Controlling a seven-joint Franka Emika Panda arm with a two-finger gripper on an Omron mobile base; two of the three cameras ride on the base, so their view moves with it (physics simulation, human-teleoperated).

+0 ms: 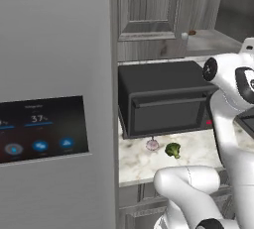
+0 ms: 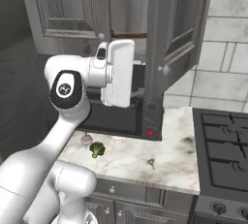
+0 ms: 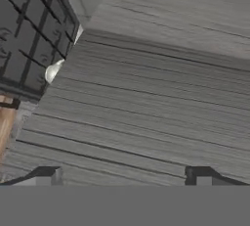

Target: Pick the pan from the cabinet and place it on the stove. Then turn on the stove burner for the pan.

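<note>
Hand view puts my wide-open gripper (image 3: 122, 176) close against the grey cabinet (image 3: 156, 83) door, while the pan (image 2: 130, 35), its wooden handle poking out, lies inside on the shelf.

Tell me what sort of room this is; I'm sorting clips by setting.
A rendered home kitchen, most likely: a steel fridge with a touch panel, a black gas stove with grates and knobs, and a countertop oven on a marble counter under grey cabinets.
</note>
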